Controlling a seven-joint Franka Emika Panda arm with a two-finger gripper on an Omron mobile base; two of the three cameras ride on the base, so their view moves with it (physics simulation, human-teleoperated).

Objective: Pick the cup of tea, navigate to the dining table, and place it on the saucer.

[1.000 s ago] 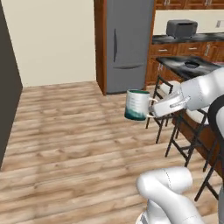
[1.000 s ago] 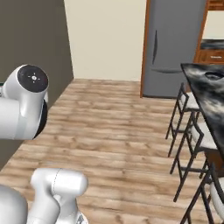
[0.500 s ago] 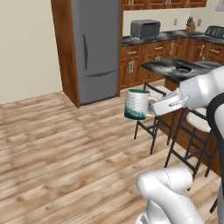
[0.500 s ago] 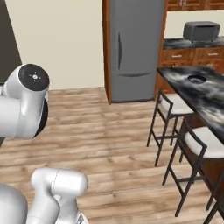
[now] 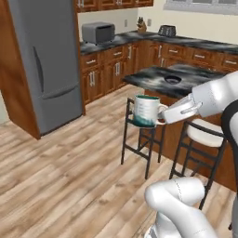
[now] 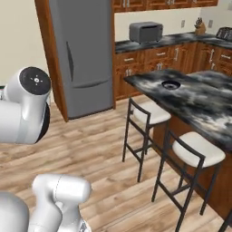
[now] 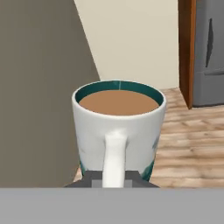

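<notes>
My claw (image 5: 161, 116) is clamped on the handle of the cup of tea (image 5: 147, 110), w/ the cup upright and held up in the air, well above the wood floor (image 5: 60, 176). In the hand view the cup (image 7: 117, 131) sits right in front of my fingertips (image 7: 92, 180), handle facing me, one tip each side of it; brown tea fills it near to the teal rim. Behind it in that view: a grey wall, a cream wall and part of the grey fridge (image 7: 209, 52).

From the left base view the cup hangs in front of a black-framed stool (image 5: 142, 139) w/ white seat, just short of the dining table (image 5: 174, 81), whose marbled worktop is to my right. Saucer (image 6: 171, 84) lies on that worktop as a small dark round dish, well apart from the cup. Second stool (image 6: 192, 154) stands nearer me in the right base view. Fridge (image 5: 44, 65) at left, wood cabinets and a toaster oven (image 5: 98, 32) on the back worktop.
</notes>
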